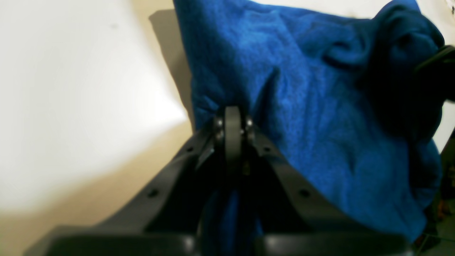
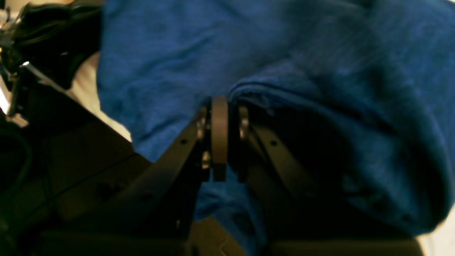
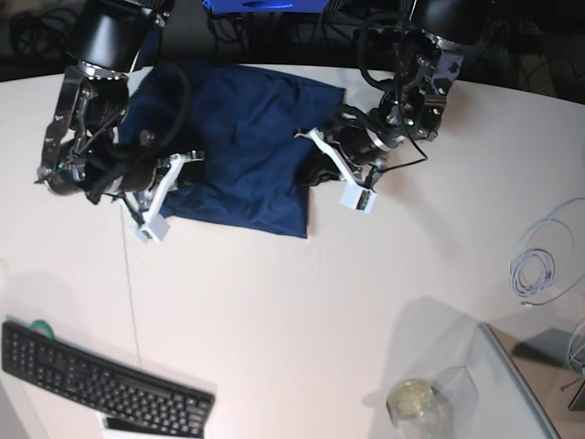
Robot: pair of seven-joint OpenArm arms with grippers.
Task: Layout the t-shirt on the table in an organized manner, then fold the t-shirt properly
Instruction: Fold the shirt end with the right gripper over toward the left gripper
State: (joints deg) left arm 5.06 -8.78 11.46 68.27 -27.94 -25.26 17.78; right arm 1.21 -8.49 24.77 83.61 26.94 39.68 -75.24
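Near the far curved edge of the table [image 3: 302, 311], the t-shirt [image 3: 242, 137] lies bunched in a rough rectangle between my two arms. My left gripper [image 1: 233, 122] is clenched on a fold at the cloth's edge, fabric pinched between its fingers. My right gripper [image 2: 222, 117] is clamped on the opposite edge, a hem folded over its tips. Nearer me sit a black keyboard [image 3: 101, 380], a coiled cable [image 3: 539, 265] and a glass jar [image 3: 411, 402]

Left pincer [image 1: 233, 122] clamped on t-shirt [image 1: 302, 106] edge above table [image 1: 78, 106].
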